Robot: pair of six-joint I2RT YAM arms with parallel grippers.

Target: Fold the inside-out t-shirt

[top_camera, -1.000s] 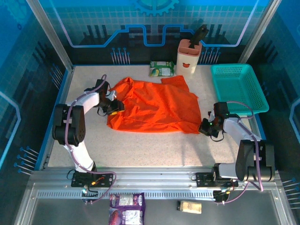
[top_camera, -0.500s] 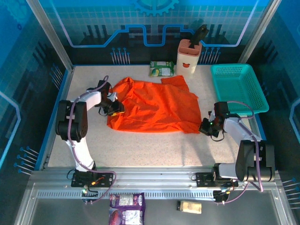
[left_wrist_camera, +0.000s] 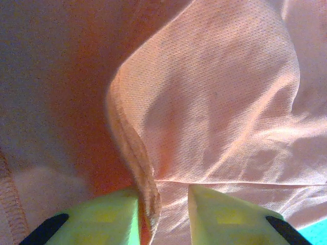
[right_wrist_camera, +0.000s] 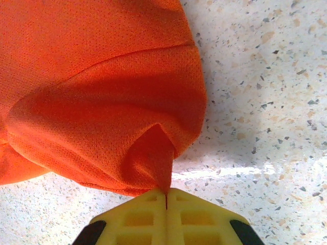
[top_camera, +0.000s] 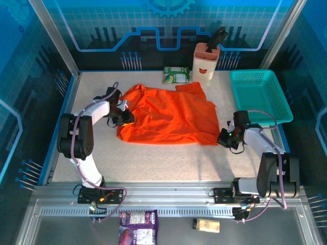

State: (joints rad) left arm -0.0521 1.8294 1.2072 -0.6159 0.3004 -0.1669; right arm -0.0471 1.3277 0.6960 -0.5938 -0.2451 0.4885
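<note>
The shirt [top_camera: 168,115], light and floppy, lies on the desk [top_camera: 168,158], best held by hems: the right hand [right_wrist_camera: 166,196] pinches its near right corner, the left hand [left_wrist_camera: 162,200] is open around its left hem.

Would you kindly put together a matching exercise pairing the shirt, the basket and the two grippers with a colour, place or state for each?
Things:
1. t-shirt
2. mesh basket
3. left gripper
4. right gripper

Descriptions:
A. shut on a pinch of cloth
B. teal, at the far right of the table
C. open, with a hem fold in the gap
D. orange, spread out mid-table

Pairs: 1-D, 2-B, 3-C, 4-A
</note>
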